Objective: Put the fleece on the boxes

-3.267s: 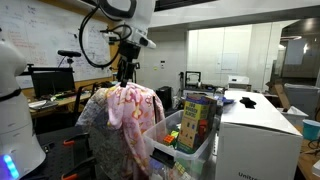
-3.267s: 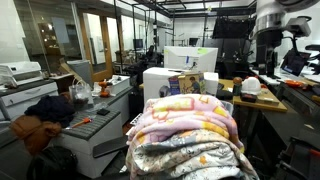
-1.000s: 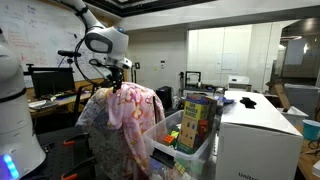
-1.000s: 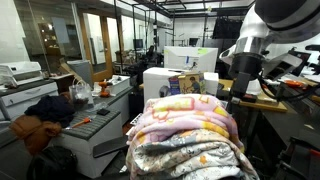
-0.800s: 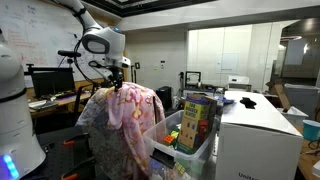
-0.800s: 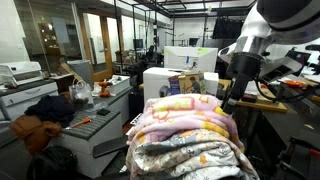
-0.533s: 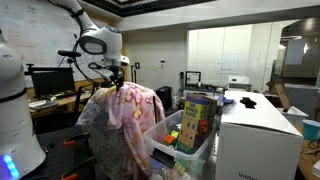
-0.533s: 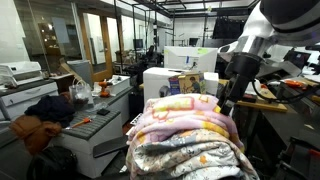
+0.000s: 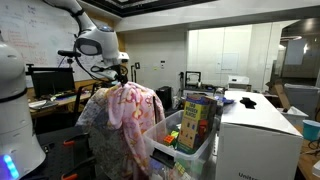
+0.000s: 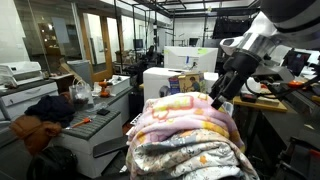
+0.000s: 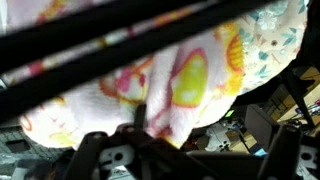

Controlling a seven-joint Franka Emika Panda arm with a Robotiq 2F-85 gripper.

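The fleece (image 9: 125,115), pink with yellow and white shapes, hangs draped over a chair; in an exterior view it fills the foreground (image 10: 185,135). My gripper (image 9: 117,80) hovers at its top edge, open, with nothing between the fingers; in an exterior view it slants down onto the far right corner of the fleece (image 10: 217,101). In the wrist view the fleece (image 11: 190,80) fills the upper picture, close and blurred, with one dark finger (image 11: 140,118) against it. The boxes (image 9: 195,120), green, yellow and red cartons, stand in a clear plastic tub (image 9: 160,140) beside the chair, also seen behind the fleece (image 10: 190,85).
A white cardboard box (image 9: 255,135) stands next to the boxes. A desk with a monitor (image 9: 50,80) is behind the chair, and a white machine body (image 9: 15,110) fills the near left. Dark clothes (image 10: 40,125) lie on a seat by a bench.
The arm has moved mostly level and its gripper has sunk the last bit to the top edge of the fleece. The fleece and boxes have not moved.
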